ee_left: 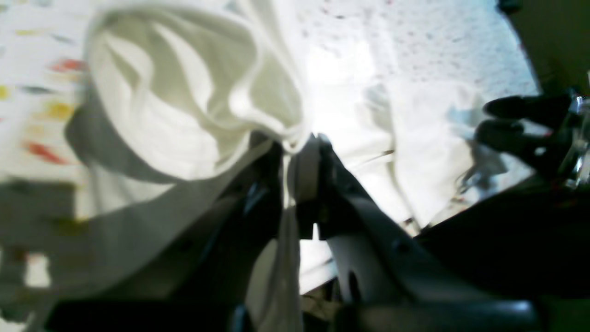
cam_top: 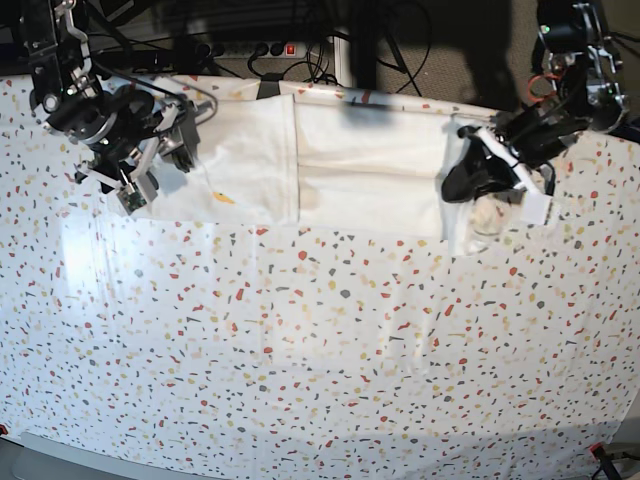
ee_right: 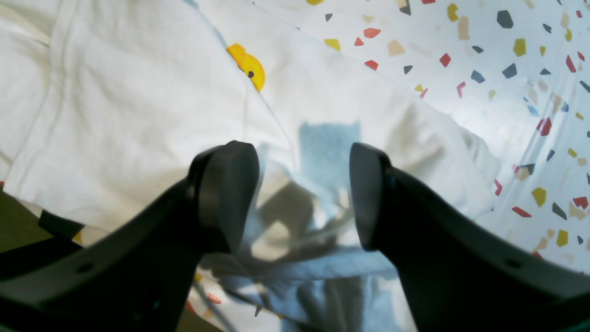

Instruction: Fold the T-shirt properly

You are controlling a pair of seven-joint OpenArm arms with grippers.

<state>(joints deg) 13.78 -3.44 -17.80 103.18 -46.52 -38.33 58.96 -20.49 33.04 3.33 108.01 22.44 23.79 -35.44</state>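
The white T-shirt (cam_top: 360, 170) lies as a long folded strip along the far side of the table, with a small yellow bit of print (cam_top: 224, 198) showing near its left end. My left gripper (cam_top: 468, 185) is at the strip's right end, shut on a bunch of its cloth (ee_left: 184, 106). The cloth is pinched at the fingertips (ee_left: 318, 143) and billows up from there. My right gripper (ee_right: 299, 189) hovers open over the left end of the T-shirt (ee_right: 115, 101), close to the yellow print (ee_right: 246, 64), with nothing between its fingers (ee_right: 226, 184).
The speckled tablecloth (cam_top: 320, 350) covers the whole table, and its near half carries nothing. Cables and a power strip (cam_top: 270, 48) run behind the far edge. The table's far edge lies just behind the shirt.
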